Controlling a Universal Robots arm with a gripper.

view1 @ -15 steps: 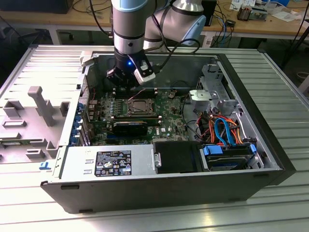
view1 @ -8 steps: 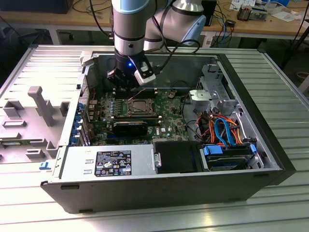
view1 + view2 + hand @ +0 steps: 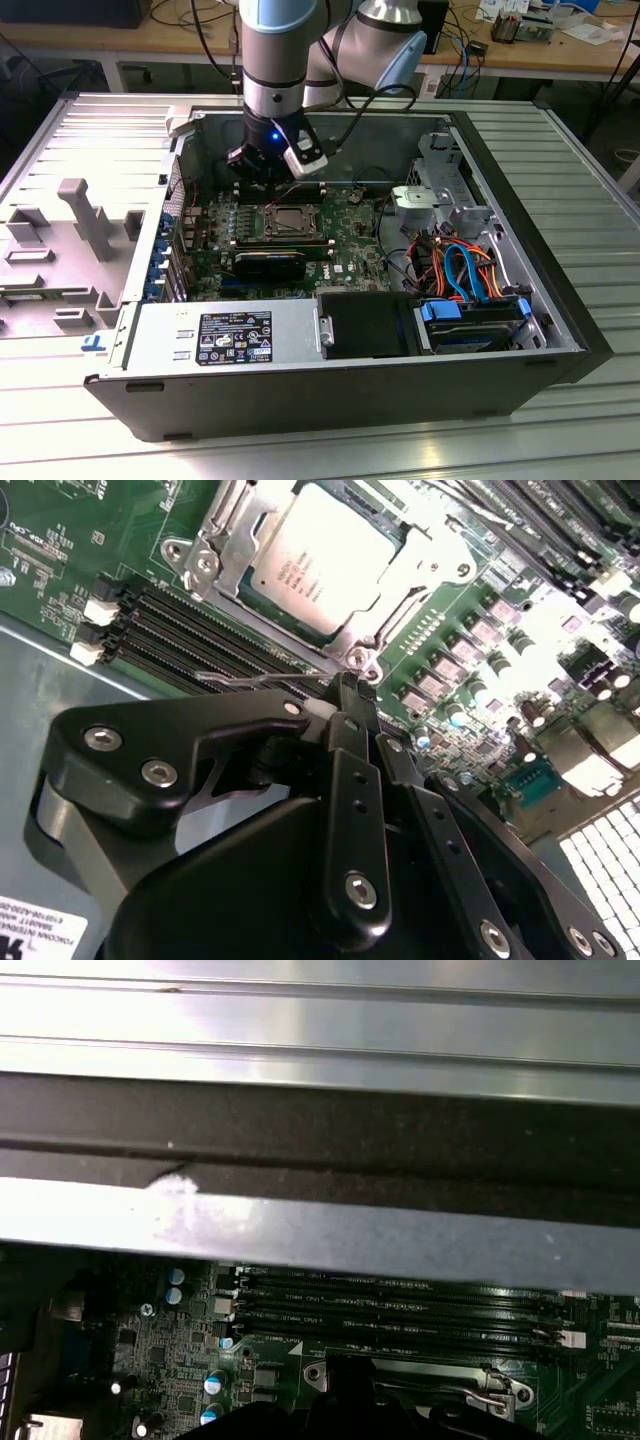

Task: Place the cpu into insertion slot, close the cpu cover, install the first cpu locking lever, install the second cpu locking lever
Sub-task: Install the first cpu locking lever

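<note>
The cpu (image 3: pixel 320 565), silvery-grey on top, lies in the insertion slot (image 3: pixel 290 220) on the green motherboard. The silver cpu cover (image 3: pixel 225 535) lies flat around it, framing the chip. A thin wire locking lever (image 3: pixel 250 679) runs along the far side of the socket, and its end reaches my fingertips. My gripper (image 3: pixel 345 690) is shut, its black fingers together, tip down on the board right beside the socket's corner screw. In the exterior view the gripper (image 3: pixel 262 172) hangs over the far edge of the socket. Another lever's hooked end (image 3: pixel 500 1390) shows in the first wrist view.
Black memory slots (image 3: pixel 190 620) lie beside the socket, close to the case wall (image 3: pixel 320 1230). A black ribbed block (image 3: pixel 270 263) sits on the socket's near side. The power supply (image 3: pixel 225 335) and a drive bay with blue and orange cables (image 3: pixel 465 270) fill the front of the case.
</note>
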